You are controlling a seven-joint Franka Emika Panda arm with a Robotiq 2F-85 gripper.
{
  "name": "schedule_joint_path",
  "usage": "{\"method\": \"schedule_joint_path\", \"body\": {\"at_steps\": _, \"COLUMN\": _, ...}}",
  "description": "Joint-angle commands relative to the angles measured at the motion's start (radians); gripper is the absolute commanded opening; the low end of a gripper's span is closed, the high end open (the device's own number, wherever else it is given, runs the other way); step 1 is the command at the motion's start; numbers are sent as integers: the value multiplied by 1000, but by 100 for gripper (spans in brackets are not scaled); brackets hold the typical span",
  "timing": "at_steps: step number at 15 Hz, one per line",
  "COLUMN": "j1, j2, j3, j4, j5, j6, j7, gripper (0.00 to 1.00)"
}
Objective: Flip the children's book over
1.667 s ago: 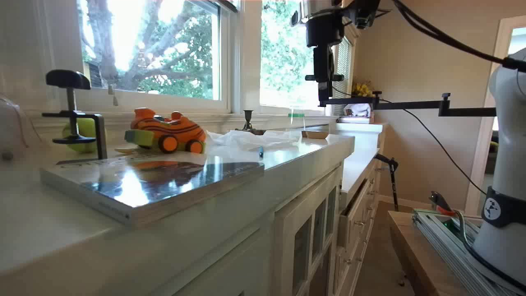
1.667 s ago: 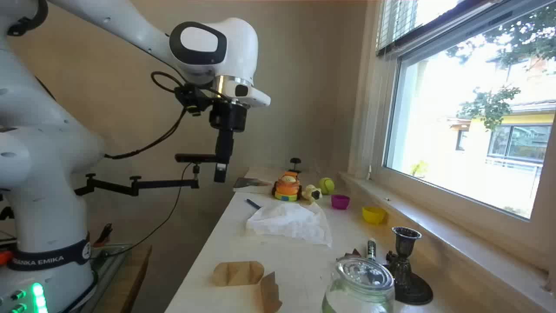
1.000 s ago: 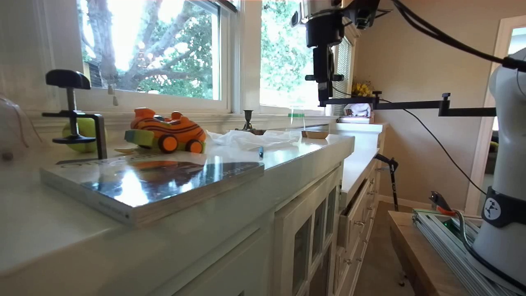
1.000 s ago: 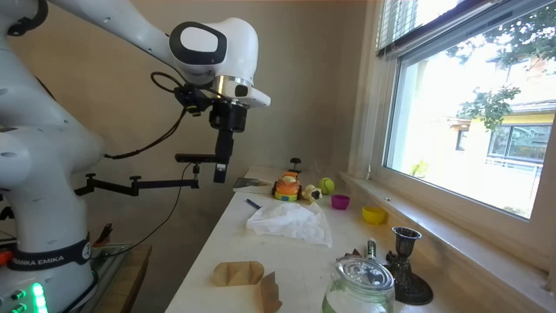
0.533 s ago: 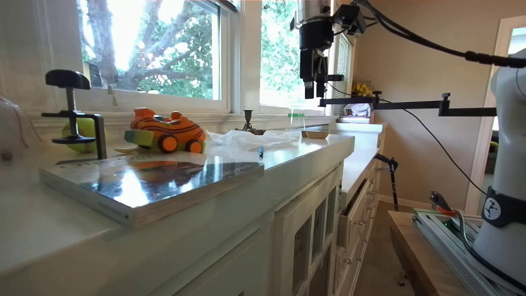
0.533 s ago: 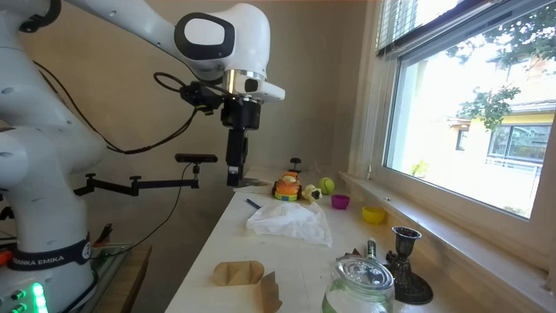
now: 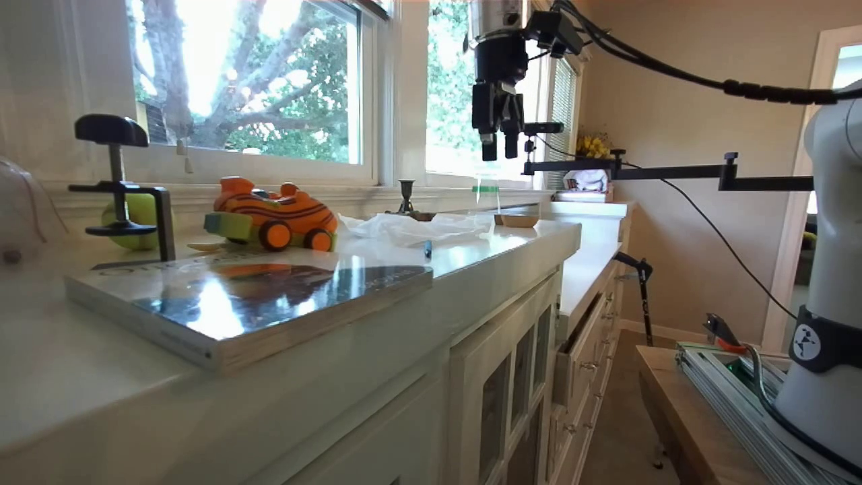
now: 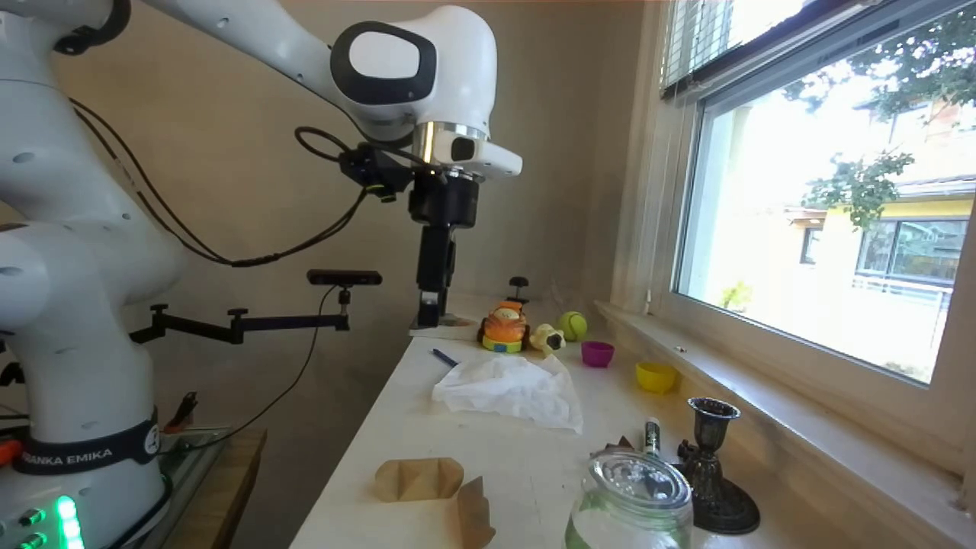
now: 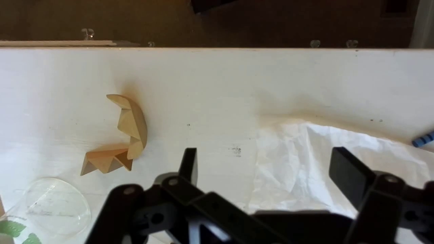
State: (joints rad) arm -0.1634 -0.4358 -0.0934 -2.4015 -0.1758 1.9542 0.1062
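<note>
We are finding the book (image 7: 269, 289) lying flat at the near left in an exterior view, glossy face up and glaring. It is resting on the counter (image 7: 485, 248), one side running along the front edge. The clamp (image 7: 120, 188) is standing upright just beyond it on the left, with the ball (image 7: 143, 209) partly hiding behind, and the car (image 7: 286, 213) is sitting just past the book's far side (whether car and book are touching, we are not able to tell).

The claw (image 9: 266, 166) is hanging downward above the counter, well apart from the book, and it is standing wide: in the wrist view we are seeing bare counter and the edge of the paper (image 9: 298, 169) through the gap. In an exterior view the claw is covering part of the book, but only along our line of sight.

In the wrist view we are noting the brown pieces (image 9: 137, 127) lying close together to the left, the paper spreading crumpled to the right and the blue stick (image 9: 423, 139) poking in at the right edge. In an exterior view the jar (image 8: 637, 496) is standing at the near right, the candlestick (image 8: 709, 480) just beside it; farther off, the yellow cup (image 8: 656, 377) and the purple cup (image 8: 597, 354) are sitting toward the right.
</note>
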Motion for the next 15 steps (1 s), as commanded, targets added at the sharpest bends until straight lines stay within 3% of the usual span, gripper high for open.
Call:
{"method": "schedule_joint_path", "body": {"at_steps": 1, "j1": 8, "j2": 4, "j3": -2, "j4": -7, "j5": -9, "j6": 44, "j7": -27, "gripper": 100}}
{"method": "schedule_joint_path", "body": {"at_steps": 8, "j1": 47, "j2": 86, "j3": -20, "j4": 46, "j5": 45, "j6": 239, "j7": -118, "gripper": 100}}
{"method": "schedule_joint_path", "body": {"at_steps": 15, "j1": 95, "j2": 142, "j3": -16, "j4": 100, "j5": 134, "j6": 270, "j7": -206, "gripper": 100}}
